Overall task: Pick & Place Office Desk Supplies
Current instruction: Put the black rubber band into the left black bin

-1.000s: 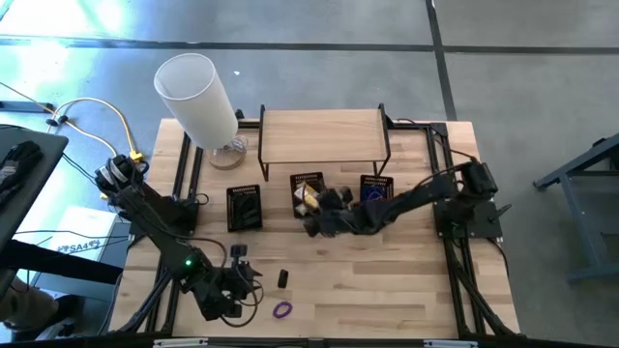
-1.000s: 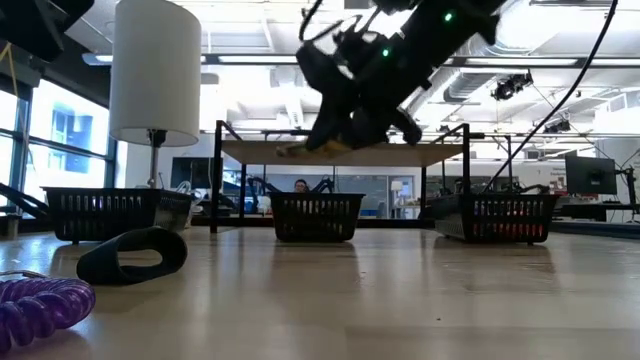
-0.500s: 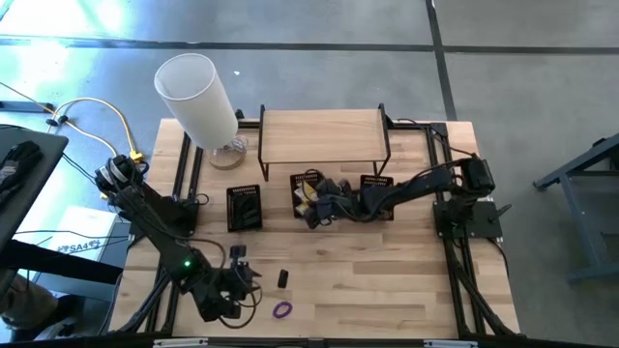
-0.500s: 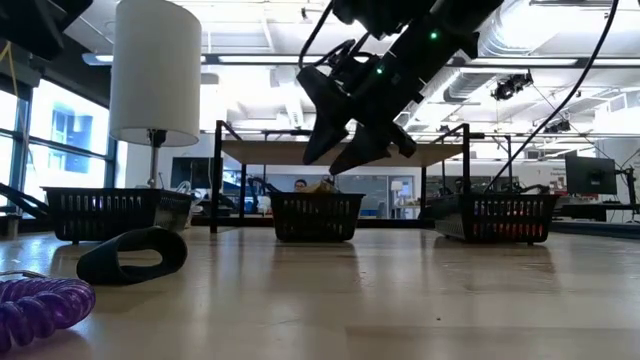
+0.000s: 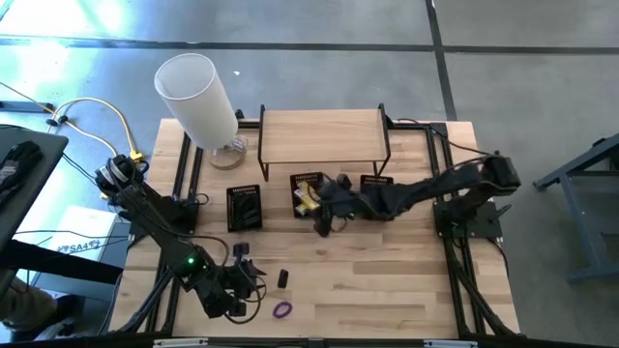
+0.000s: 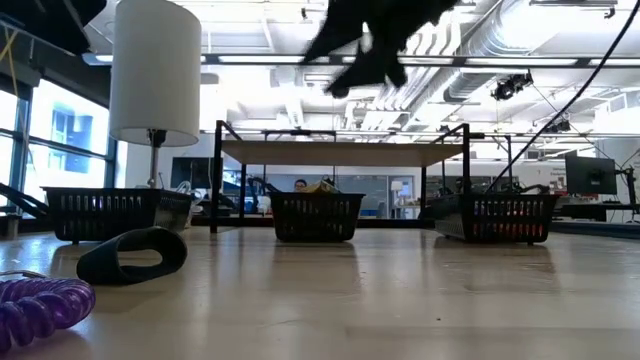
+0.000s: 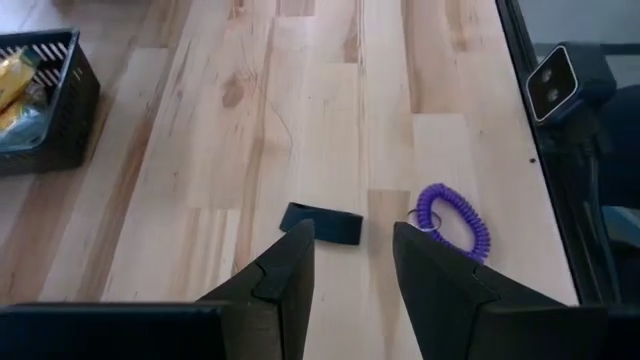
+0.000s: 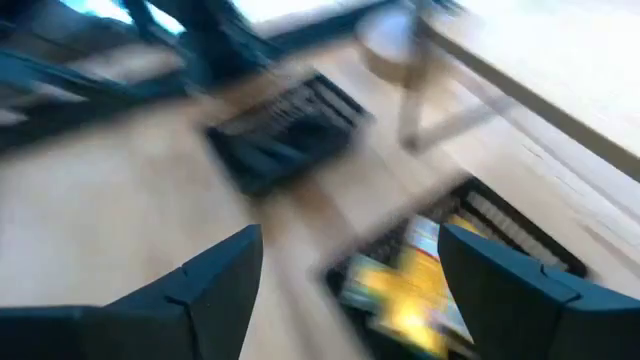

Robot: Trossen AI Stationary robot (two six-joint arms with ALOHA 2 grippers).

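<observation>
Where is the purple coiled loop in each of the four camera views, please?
High view: purple coiled loop on the table near the front edge, beside the left gripper.
Low view: bottom left corner, closest to the camera.
Left wrist view: just beyond the open fingers.
Right wrist view: not in it.
Shared landmark: the black band lying next to it.

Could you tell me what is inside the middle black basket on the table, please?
The middle basket holds yellow items, seen from above and by the right wrist camera. The open right gripper hangs beside it. Anything under the yellow items is covered.
</observation>
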